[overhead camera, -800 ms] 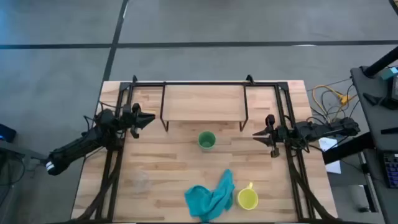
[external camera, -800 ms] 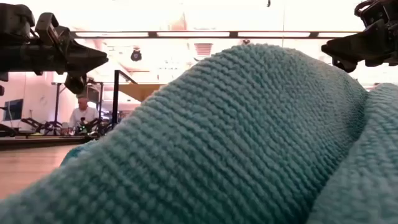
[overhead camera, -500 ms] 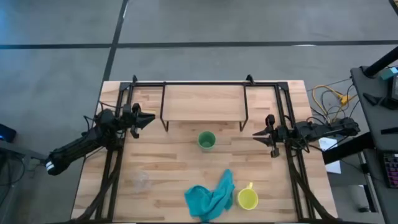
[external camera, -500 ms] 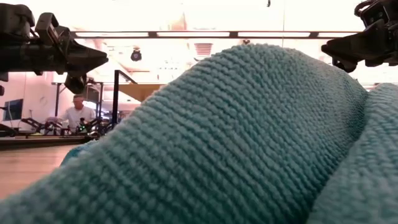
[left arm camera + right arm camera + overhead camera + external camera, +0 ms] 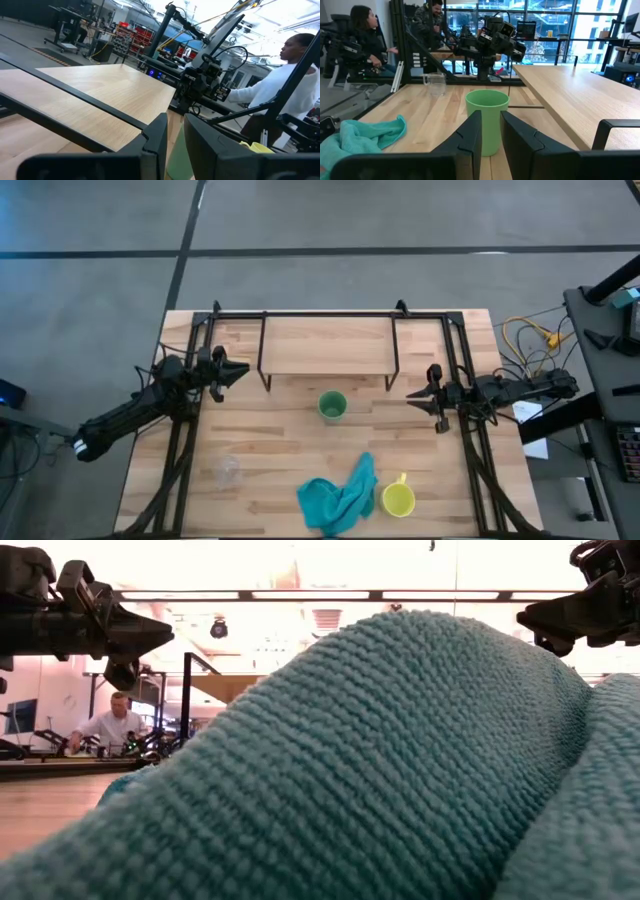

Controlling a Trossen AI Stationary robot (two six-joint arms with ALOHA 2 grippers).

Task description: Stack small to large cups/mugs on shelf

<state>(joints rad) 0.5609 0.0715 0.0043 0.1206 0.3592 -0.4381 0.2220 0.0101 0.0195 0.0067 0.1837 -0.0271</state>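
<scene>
The green cup [image 5: 332, 406] stands upright on the table in front of the shelf [image 5: 325, 345]; it also shows in the right wrist view [image 5: 487, 120]. The clear glass cup [image 5: 228, 470] stands near the left front. The yellow mug [image 5: 398, 499] stands at the front right, beside the teal cloth [image 5: 340, 495]. My left gripper [image 5: 243, 368] hovers slightly open and empty at the shelf's left end, pointing right. My right gripper [image 5: 410, 394] hovers slightly open and empty right of the green cup, pointing left at it.
The teal cloth [image 5: 400, 770] fills most of the low view. Black frame rails [image 5: 185, 430] run along both table sides. Bare wood lies between the green cup and the front objects. People sit in the room beyond the table [image 5: 362, 40].
</scene>
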